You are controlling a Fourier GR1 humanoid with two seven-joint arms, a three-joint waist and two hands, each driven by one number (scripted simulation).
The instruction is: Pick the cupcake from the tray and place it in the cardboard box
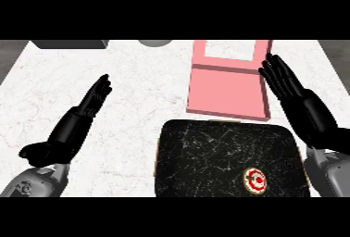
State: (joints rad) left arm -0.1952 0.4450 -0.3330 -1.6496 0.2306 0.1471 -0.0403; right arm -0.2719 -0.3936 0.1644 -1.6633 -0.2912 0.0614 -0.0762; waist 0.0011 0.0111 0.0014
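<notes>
A: At right edge, right hand [285,83] is up off the table, fingers straight and together, nothing in it, sitting beside the pink box's right side. Left hand [90,105] is out over bare marble at left, fingers straight too, empty.

B: Cupcake?

A: Cupcake [256,179] is on the tray [205,152], near its lower right corner, left of the right forearm. Untouched. Seen from above: round, pale rim, red swirl on top.

B: Risks?

A: Hand is past the cupcake, nearer the box. My guess is it has to pull back toward the body to grasp, and the forearm could clip the cupcake or nudge the tray. Cupcake is small and probably soft on top, so a pinch from above may squash the icing or tip it.

B: Box?

A: Cardboard box [228,90] is pink, flat and shallow, lid flapped open at the far side, just beyond the tray. Low walls, so a loaded hand could catch the edge and shove it; looks light.

B: Surfaces?

A: Tray is black with pale crackle veining, rounded corners, thin light rim. Table [137,69] is white marble, faint veins, looks slick. Dark grey block [68,44] and grey round thing [156,42] at far edge, cut off, can't identify.
</notes>
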